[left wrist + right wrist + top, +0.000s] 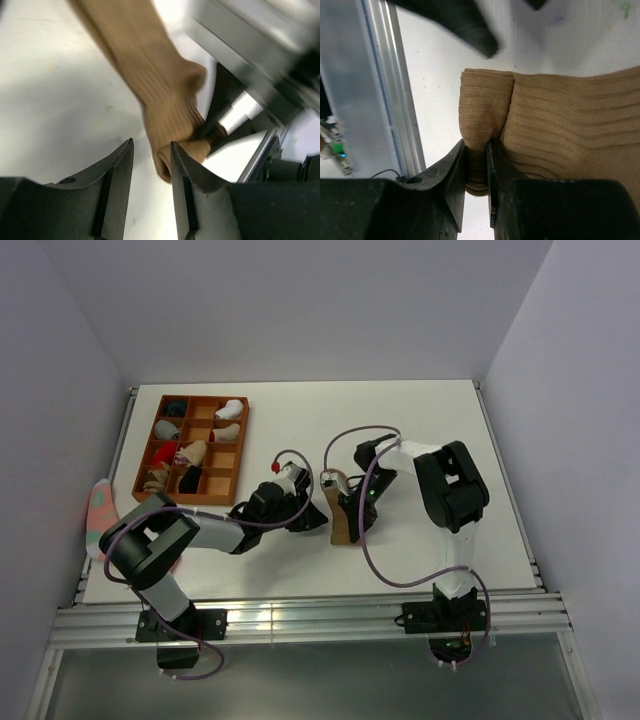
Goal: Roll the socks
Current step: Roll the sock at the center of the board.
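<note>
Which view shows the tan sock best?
Right wrist: the tan sock fills much of the frame, its folded end pinched in the right tool. Left wrist blurs it beside the left tool; top external shows a small patch.

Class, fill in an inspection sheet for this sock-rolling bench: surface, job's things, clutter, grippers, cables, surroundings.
Surface: white table, a few faint marks.
Job's things: tan sock between the grippers, one end folded over; no second sock seen beside it.
Clutter: wooden tray holding sock bundles, far left; pink sock at the table's left edge.
Grippers: right gripper shut on the sock's fold; left gripper open, at the same end.
Cables: purple cables loop loose above the table.
Surroundings: pale walls; aluminium rail along the near edge.
</note>
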### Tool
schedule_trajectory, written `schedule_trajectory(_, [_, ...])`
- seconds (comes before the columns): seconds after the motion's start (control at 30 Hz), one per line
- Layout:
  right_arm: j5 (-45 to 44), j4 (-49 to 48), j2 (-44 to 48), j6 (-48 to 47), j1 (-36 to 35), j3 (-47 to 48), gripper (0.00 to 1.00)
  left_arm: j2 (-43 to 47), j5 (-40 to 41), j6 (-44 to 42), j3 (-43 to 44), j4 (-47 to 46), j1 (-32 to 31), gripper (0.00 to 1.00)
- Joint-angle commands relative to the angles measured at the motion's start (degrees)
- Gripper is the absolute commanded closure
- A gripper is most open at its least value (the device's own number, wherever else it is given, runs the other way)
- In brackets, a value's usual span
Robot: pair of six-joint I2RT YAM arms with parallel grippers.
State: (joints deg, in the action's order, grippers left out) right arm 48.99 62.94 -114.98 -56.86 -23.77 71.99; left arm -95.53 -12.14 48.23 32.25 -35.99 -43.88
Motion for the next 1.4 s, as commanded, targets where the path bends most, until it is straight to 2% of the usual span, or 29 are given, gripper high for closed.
schedule_trajectory(0.0, [1.9,5.6,-2.3,0.3,1.4,2.8,0.77,2.9,4.0,-5.9,-3.6,-12.7,-2.3,0.57])
schedule_trajectory(0.1, [0.9,4.5,-3.1,3.4,2.2,3.4,0.77,2.1,2.3,-7.4,-6.3,-20.0,-3.4,0.56])
schedule_trajectory(0.3, [-2.7,0.8,-3.4,8.9,3.1,2.9,0.78,0.0,1.5,-12.2,-5.9,-23.2,-5.3,0.55])
schedule_trajectory(0.5, [-3.6,-0.4,-3.8,11.7,3.6,2.5,0.78,-2.1,-0.1,-18.7,0.3,-16.1,-6.7,0.51])
schedule_trajectory(0.63, [-2.9,1.5,-4.7,11.1,4.2,3.1,0.80,-5.1,-3.2,-21.9,3.3,-14.8,-7.2,0.49])
schedule_trajectory(1.1, [-2.9,2.8,-6.6,9.8,4.6,3.6,0.82,-12.6,-9.7,-22.4,5.9,-15.8,-7.4,0.49])
schedule_trajectory(1.3, [-4.2,0.9,-5.7,11.3,4.7,2.6,0.81,-13.4,-9.6,-20.2,5.9,-15.5,-7.5,0.55])
schedule_trajectory(1.37, [-4.5,-1.1,-4.6,12.6,4.7,2.1,0.79,-13.4,-8.3,-19.7,6.1,-13.5,-7.8,0.66])
